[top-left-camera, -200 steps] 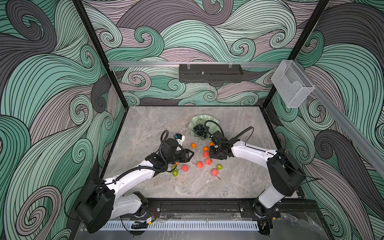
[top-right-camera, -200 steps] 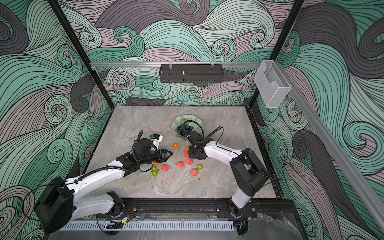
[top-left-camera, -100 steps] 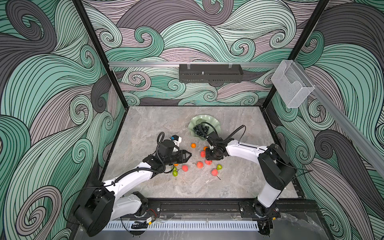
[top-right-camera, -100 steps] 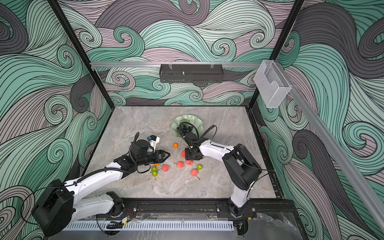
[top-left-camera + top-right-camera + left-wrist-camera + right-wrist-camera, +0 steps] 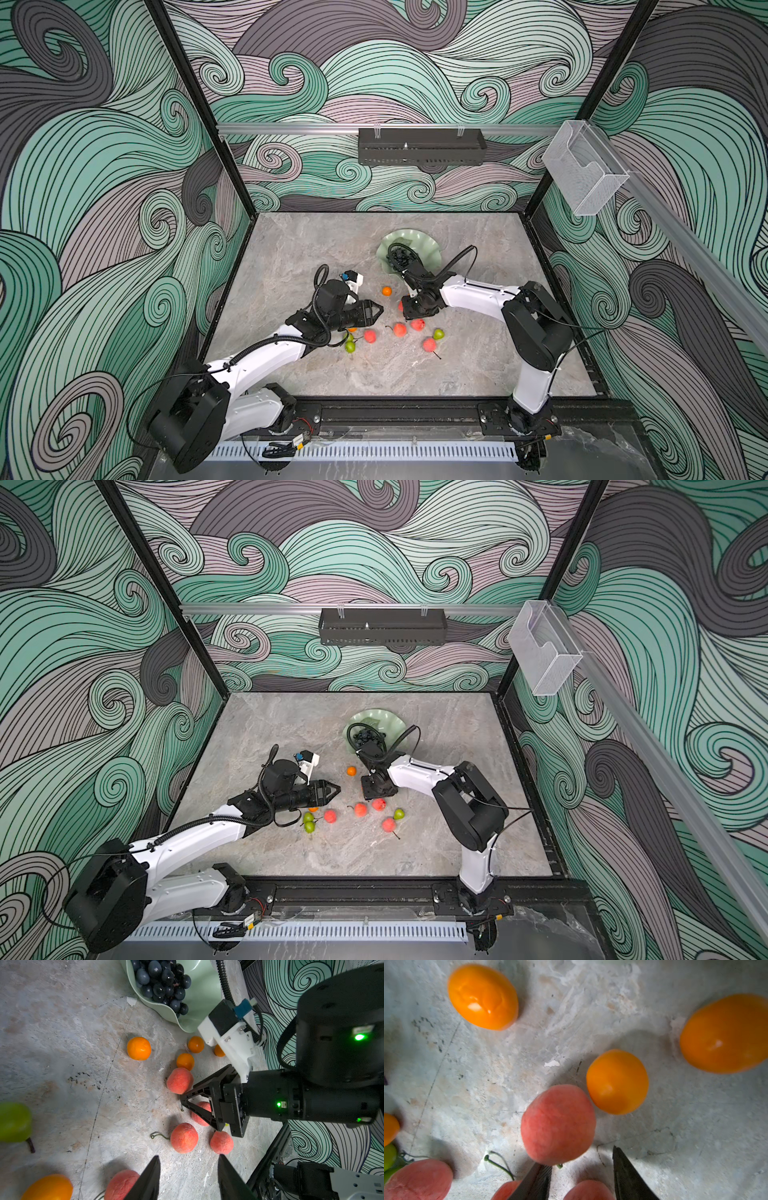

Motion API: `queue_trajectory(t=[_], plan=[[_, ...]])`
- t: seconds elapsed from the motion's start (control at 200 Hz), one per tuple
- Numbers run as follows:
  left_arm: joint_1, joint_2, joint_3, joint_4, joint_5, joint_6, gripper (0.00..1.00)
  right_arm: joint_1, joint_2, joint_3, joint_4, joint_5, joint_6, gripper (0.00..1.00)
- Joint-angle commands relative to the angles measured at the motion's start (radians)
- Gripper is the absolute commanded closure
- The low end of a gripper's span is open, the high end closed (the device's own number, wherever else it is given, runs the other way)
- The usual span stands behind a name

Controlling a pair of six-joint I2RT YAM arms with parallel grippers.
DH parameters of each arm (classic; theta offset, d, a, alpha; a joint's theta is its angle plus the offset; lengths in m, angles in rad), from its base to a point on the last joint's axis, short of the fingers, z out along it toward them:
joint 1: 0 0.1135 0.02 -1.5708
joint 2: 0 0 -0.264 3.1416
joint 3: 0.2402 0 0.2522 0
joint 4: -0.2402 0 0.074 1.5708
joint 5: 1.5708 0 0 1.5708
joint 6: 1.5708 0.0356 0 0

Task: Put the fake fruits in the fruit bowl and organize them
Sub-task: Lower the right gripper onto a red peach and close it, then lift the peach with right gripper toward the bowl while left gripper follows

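The left arm (image 5: 266, 357) and right arm (image 5: 478, 293) wear white shells between black joints. Alongside loop black ribbed cables (image 5: 224, 982); small green lights (image 5: 359, 1037) glow.

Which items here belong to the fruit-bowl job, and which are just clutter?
Job: fruit bowl, grape bunch, oranges, peaches, pears.
Clutter: black tray, white mesh basket.

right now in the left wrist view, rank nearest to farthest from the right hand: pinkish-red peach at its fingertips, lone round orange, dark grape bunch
1. Pinkish-red fuzzy plastic peach: on the table at the right hand's fingertips.
2. Lone round plastic orange: open table, toward the left arm.
3. Dark blue-black plastic grape bunch: inside the pale mint-green scalloped bowl, farther back.
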Motion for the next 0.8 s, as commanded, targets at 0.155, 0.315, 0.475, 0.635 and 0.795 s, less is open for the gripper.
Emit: queue_trajectory(t=[0.155, 0.315, 0.475, 0.635, 0.795], plan=[[0.007, -0.028, -0.016, 0.010, -0.006, -0.013, 0.52, 0.016, 0.036, 0.044, -0.064, 0.037, -0.056, 0.53], [0.007, -0.024, -0.015, 0.010, -0.007, -0.014, 0.52, 0.027, 0.051, 0.051, -0.071, 0.048, -0.044, 0.55], [0.007, -0.022, -0.013, 0.010, -0.004, -0.013, 0.52, 0.037, 0.067, 0.060, -0.078, 0.062, -0.041, 0.56], [0.007, -0.024, -0.013, 0.004, -0.007, -0.012, 0.52, 0.047, 0.080, 0.072, -0.107, 0.099, -0.048, 0.61], [0.007, -0.028, -0.016, 0.001, -0.016, -0.015, 0.52, 0.052, 0.087, 0.070, -0.120, 0.114, -0.055, 0.70]])
